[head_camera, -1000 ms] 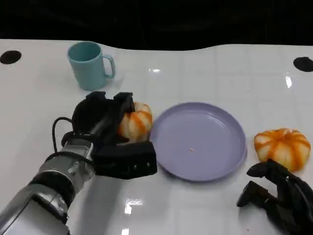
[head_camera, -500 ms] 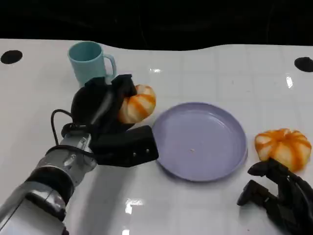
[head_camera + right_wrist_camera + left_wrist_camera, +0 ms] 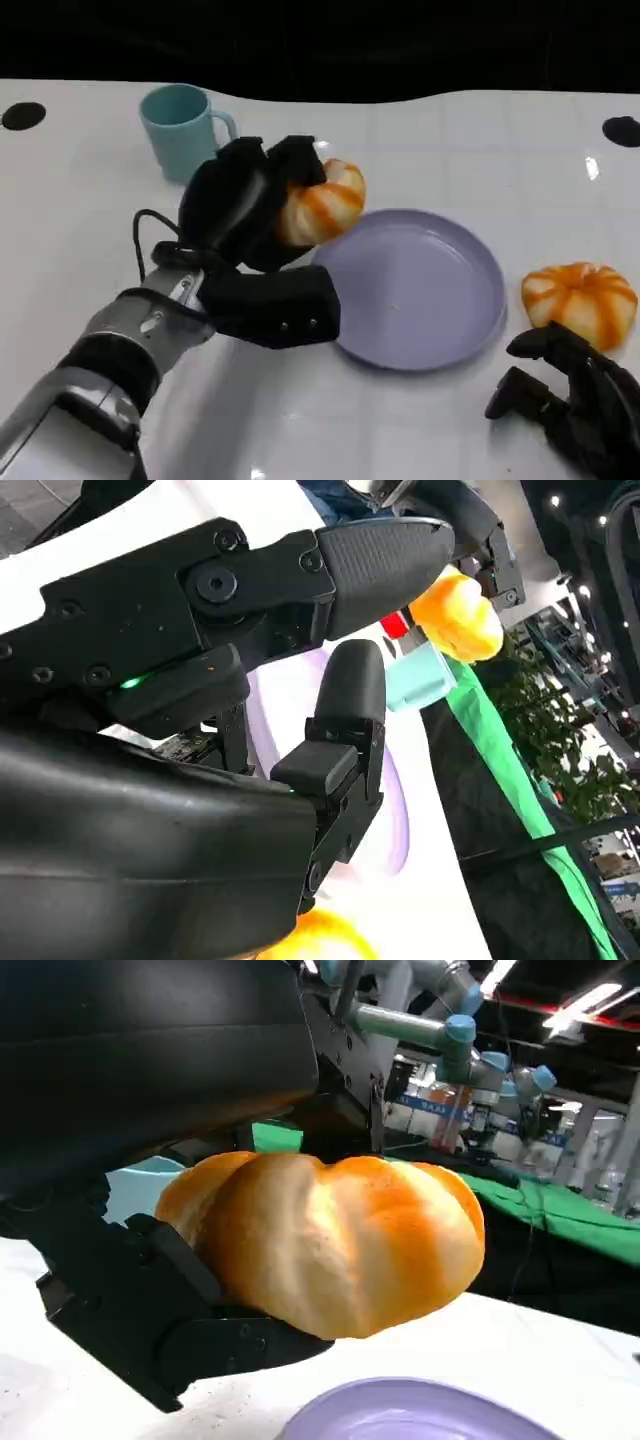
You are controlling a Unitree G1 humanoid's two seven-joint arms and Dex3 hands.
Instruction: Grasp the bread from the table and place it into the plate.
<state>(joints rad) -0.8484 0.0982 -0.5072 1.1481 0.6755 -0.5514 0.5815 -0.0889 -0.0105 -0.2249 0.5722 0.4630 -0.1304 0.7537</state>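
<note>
My left hand [image 3: 250,215] holds an orange-and-white striped bread roll [image 3: 322,204] off the table, at the left rim of the lavender plate [image 3: 420,290]. In the left wrist view the roll [image 3: 330,1240] sits between the black fingers [image 3: 150,1300], with the plate rim [image 3: 420,1415] just below. A second striped roll [image 3: 578,302] lies on the table right of the plate. My right hand [image 3: 570,400] rests at the lower right, near that roll, with its fingers apart and nothing in it. In the right wrist view the held roll [image 3: 455,615] appears far off.
A teal mug [image 3: 185,130] stands at the back left, just behind my left hand. The white table [image 3: 450,150] has dark round marks at its far corners [image 3: 620,130]. The plate holds nothing but a small crumb.
My left hand has lifted the roll off the table and carried it right and up, from beside the plate to over its left rim. The right hand has stayed still.
</note>
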